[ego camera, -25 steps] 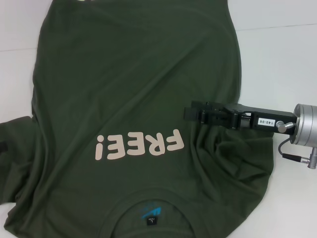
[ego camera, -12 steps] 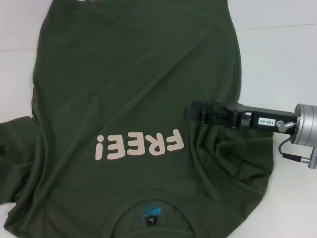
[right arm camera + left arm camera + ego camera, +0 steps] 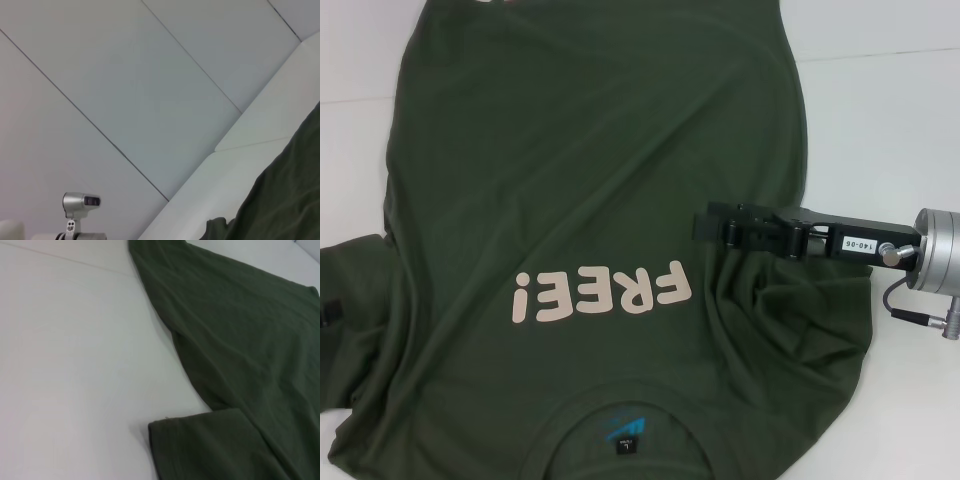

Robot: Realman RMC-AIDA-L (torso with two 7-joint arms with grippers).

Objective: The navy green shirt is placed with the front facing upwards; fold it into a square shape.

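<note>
On shirt (image 3: 590,200) right side, our right hand (image 3: 705,225) state unclear; we should pinch sleeve fabric firmly before folding across.

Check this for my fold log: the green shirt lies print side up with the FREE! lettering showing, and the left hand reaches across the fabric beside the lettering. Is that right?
One thing is wrong: the head view shows the right hand, not the left, reaching across the fabric beside the FREE! lettering. The green shirt does lie print side up with the lettering showing.
</note>
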